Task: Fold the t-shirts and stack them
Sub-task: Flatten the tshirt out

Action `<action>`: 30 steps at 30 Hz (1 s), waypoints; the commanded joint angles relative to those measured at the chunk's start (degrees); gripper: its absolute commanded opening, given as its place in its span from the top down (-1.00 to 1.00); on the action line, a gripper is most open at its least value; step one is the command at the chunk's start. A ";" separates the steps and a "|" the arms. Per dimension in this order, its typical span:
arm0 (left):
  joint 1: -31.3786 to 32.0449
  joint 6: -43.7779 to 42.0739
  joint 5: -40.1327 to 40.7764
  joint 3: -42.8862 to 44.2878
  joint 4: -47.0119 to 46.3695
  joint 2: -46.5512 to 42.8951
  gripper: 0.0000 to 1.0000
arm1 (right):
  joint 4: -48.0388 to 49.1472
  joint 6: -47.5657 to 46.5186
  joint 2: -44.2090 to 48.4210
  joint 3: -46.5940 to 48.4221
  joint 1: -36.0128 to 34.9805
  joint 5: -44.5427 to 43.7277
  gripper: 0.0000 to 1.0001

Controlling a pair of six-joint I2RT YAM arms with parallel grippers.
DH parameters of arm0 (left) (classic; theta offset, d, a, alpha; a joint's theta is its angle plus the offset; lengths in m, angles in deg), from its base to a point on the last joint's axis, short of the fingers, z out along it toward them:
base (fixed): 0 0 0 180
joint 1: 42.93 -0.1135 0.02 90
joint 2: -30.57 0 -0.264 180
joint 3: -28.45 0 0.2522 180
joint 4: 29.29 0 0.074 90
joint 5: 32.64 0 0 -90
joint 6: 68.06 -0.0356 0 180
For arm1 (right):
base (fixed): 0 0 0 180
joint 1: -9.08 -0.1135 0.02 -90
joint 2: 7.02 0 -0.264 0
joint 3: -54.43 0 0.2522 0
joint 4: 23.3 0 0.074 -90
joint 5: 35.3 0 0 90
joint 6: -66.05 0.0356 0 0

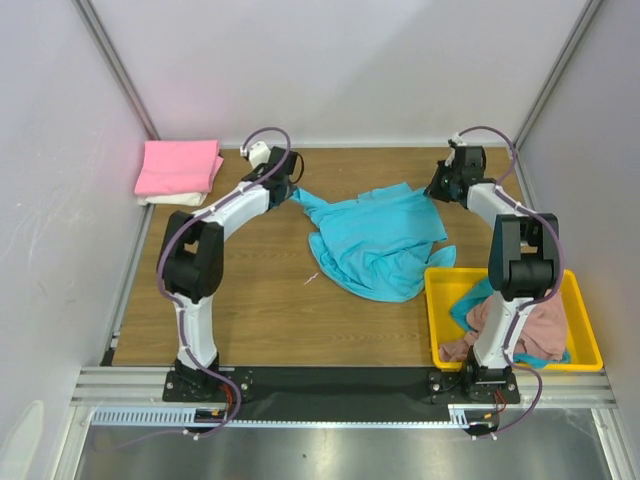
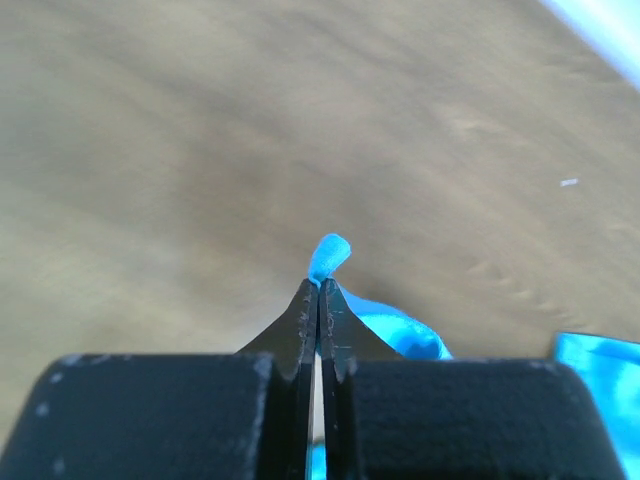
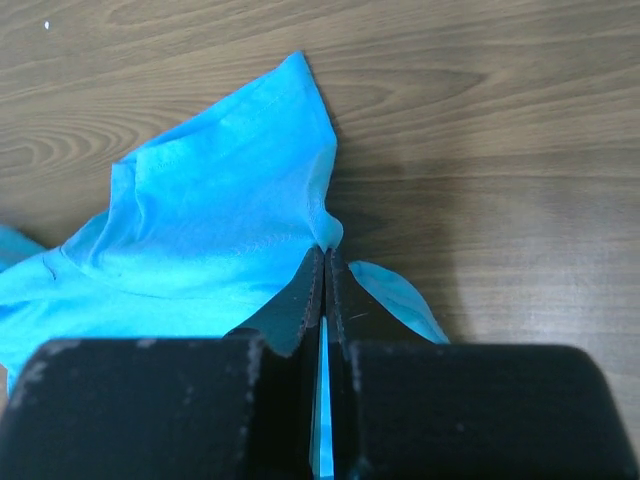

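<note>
Gripping turquoise t-shirt (image 1: 375, 250) corners, left jaws and right jaws clenched; pink t-shirt (image 1: 178, 165) atop cream t-shirt (image 1: 175, 199) far left; yellow tray (image 1: 445, 290) right.

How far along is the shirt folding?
Done: bright pink shirt folded on cream shirt, far left. In hand: left gripper and right gripper each pinch the crumpled blue shirt. Left: folding it, plus the dusty pink shirt and teal shirt in the yellow tray.

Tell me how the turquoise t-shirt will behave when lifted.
Probably floppy: the turquoise t-shirt lies crumpled in folds, so its middle should sag between the left gripper and right gripper. Likely light: the cloth looks thin. Each gripper pinches only a small edge, so it might slip out.
</note>
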 commanded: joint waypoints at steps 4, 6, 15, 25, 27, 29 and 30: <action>-3.20 0.29 7.62 -11.31 1.74 -13.74 0.99 | 3.56 0.68 6.58 -3.04 0.22 -2.85 1.00; -4.69 0.46 8.32 -13.00 2.96 -16.04 0.99 | 3.83 0.51 8.86 -3.48 0.31 -3.03 1.00; -9.36 -14.26 10.69 -19.68 -0.54 -31.33 0.99 | 4.09 -0.55 21.33 -3.83 0.57 -3.90 1.00; -9.54 -32.47 7.80 -19.07 0.95 -46.54 0.99 | 3.30 -1.60 35.65 -3.30 0.57 -3.47 1.00; -9.54 -34.94 7.71 -18.46 0.16 -48.91 1.00 | 3.48 -1.69 37.95 -2.78 0.49 -3.20 1.00; -9.54 -37.58 7.27 -16.88 -0.10 -52.16 0.99 | 2.34 -2.13 40.94 -1.81 0.40 -2.41 1.00; -9.54 -38.46 6.92 -16.18 -0.02 -53.22 0.99 | 1.99 -2.22 41.73 -1.11 0.40 -2.15 1.00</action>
